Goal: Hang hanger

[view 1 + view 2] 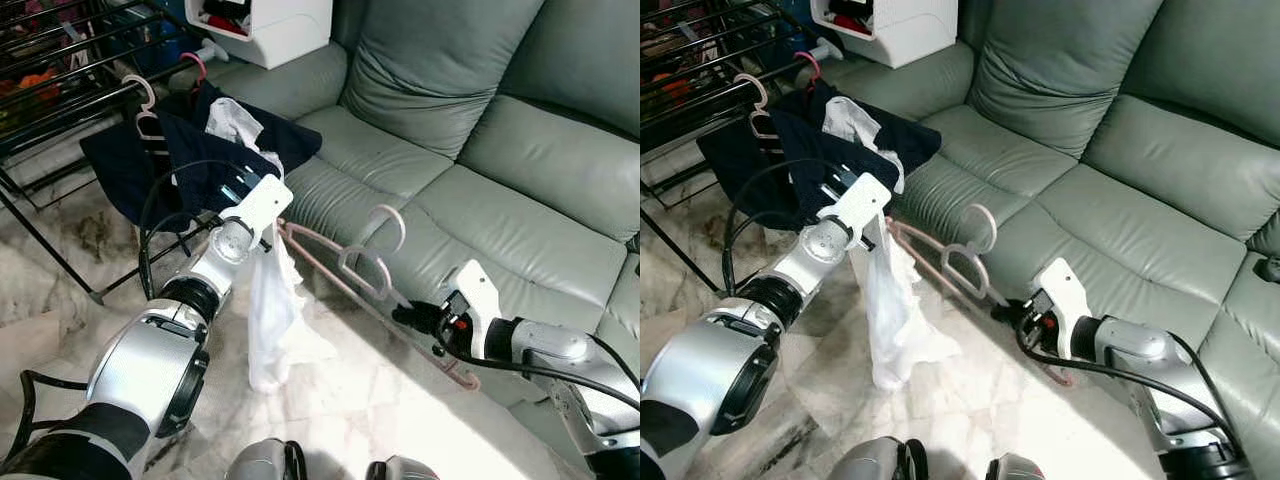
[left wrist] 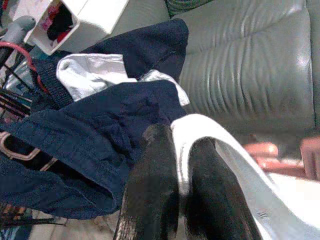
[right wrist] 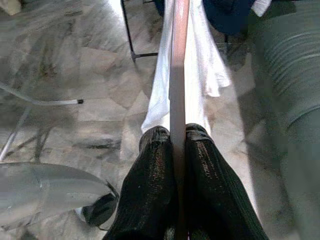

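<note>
- The right gripper (image 3: pixel 172 137) is clamped on the hanger's (image 1: pixel 340 262) pink bar, near one end, so the hanger stays level in the air just in front of the sofa (image 1: pixel 480 170)
- The hook (image 1: pixel 393 226) points up toward the sofa back, free of everything; held that way it looks ready to be put into the cloth
- The left gripper (image 2: pixel 181 150) pinches a fold of the white cloth (image 1: pixel 272 320) between its two fingers, at the hanger end farther from the right gripper
- I judge the left grip is there to hold the cloth up so the hanger can be put into it; the rest of it hangs down limp toward the floor beside the sofa's front edge
- The rack (image 1: pixel 70 60) stands off the sofa's left end, with dark clothes (image 1: pixel 205 150) draped over it and onto the sofa arm, and two other hangers hooked there
- That rack is the likely place to hang this one, and the hanger is well apart from it, so the hanging is not yet done
- The risk I see is the cloth dropping if the left fingers let go now
</note>
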